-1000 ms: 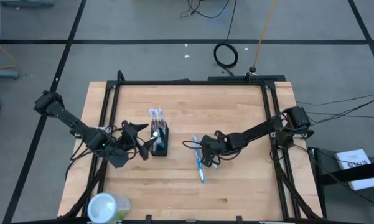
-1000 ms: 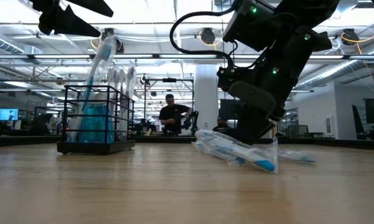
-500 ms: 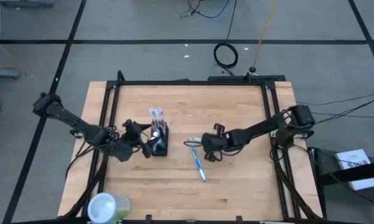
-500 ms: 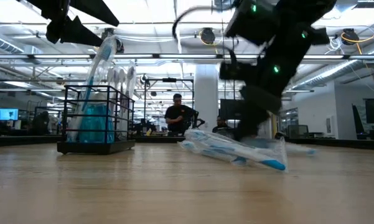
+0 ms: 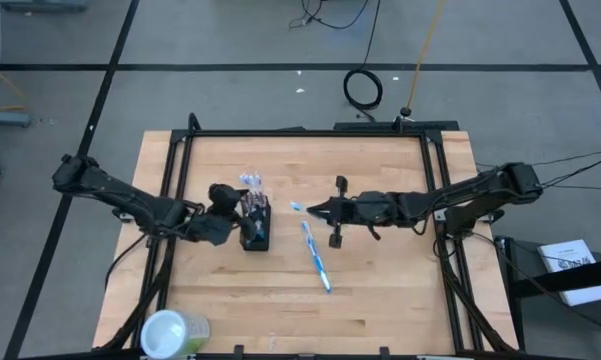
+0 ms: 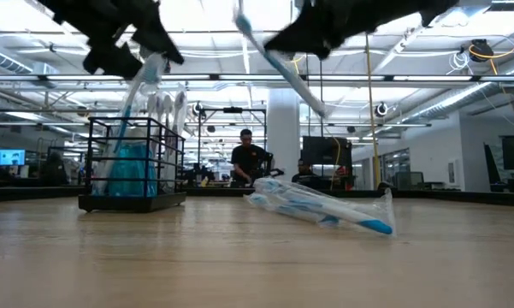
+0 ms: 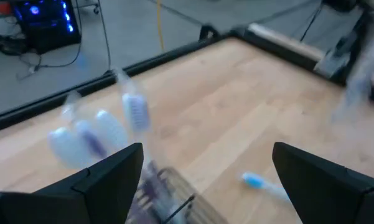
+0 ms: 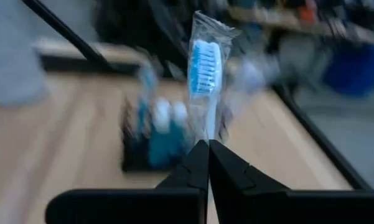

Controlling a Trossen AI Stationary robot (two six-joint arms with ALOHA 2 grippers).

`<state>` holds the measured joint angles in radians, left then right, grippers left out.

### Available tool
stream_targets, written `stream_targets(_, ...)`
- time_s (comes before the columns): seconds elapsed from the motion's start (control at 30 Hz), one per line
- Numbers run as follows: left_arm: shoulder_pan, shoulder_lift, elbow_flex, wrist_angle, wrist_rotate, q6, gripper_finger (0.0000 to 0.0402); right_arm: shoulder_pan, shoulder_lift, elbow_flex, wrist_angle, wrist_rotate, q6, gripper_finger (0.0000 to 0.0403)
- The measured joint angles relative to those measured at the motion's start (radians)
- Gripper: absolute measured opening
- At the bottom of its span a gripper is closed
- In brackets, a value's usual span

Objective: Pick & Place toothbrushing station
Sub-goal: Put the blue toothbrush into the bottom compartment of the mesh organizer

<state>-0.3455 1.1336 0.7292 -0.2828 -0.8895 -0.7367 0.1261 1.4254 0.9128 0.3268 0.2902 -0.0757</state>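
wrapped toothbrush lifted beside the holder

high view: the black mesh holder (image 5: 254, 226) is seen left of centre on the wooden table (image 5: 380, 280), with brush heads and tubes standing in it. the left gripper (image 5: 236, 215) is placed at the holder's left side, its fingers spread wide. the right gripper (image 5: 315, 209) is located at the centre of the frame, closed on a wrapped toothbrush (image 5: 298, 208) whose head points left. a second wrapped toothbrush (image 5: 316, 256) lies on the table just below the right gripper. a pale-green round container (image 5: 174, 332) stands at the lower left corner of the table.

low view: the holder (image 6: 132, 167) is shown at the left, resting on the table. the held toothbrush (image 6: 278, 62) is seen tilted at the top centre, clear of the table. the second toothbrush (image 6: 325, 208) lies at centre right. a person (image 6: 249, 161) is visible in the room behind.

left wrist view: both dark fingers (image 7: 106, 177) are set wide apart at the bottom of the frame, with nothing between them. blurred brush heads (image 7: 135, 111) are seen at the left.

right wrist view: the fingers (image 8: 193, 171) are pressed together on the wrapped toothbrush (image 8: 204, 81), which stands upright at centre. the holder (image 8: 154, 144) is seen behind, left of centre.
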Motion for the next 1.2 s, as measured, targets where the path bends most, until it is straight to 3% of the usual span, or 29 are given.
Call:
stream_targets(0.13, 0.029, 0.083, 0.000, 0.178, 0.040, 0.107, 0.0365, -0.016, -0.001, -0.027, 0.143, -0.081, -0.043, 0.0000)
stream_targets(0.33, 0.022, 0.143, 0.001, 0.571, 0.208, 0.455, 0.0365, -0.021, -0.001, -0.035, 0.176, -0.083, -0.069, 0.0000)
stream_targets(0.47, 0.025, 0.167, 0.001, 0.740, 0.292, 0.615, 0.0365, -0.020, -0.001, -0.035, 0.236, -0.086, -0.104, 0.0000)
stream_targets(0.67, 0.063, 0.199, 0.001, 0.836, 0.325, 0.656, 0.0365, -0.021, -0.001, -0.035, 0.273, -0.188, -0.092, 0.0000)
stream_targets(0.93, 0.137, 0.271, 0.001, 0.982, 0.521, 0.673, 0.0365, -0.020, 0.002, -0.035, 0.273, -0.191, -0.092, 0.0000)
stream_targets(1.2, 0.155, 0.289, 0.001, 1.079, 0.544, 0.772, 0.0365, -0.020, 0.002, -0.035, 0.267, -0.191, -0.094, 0.0000)
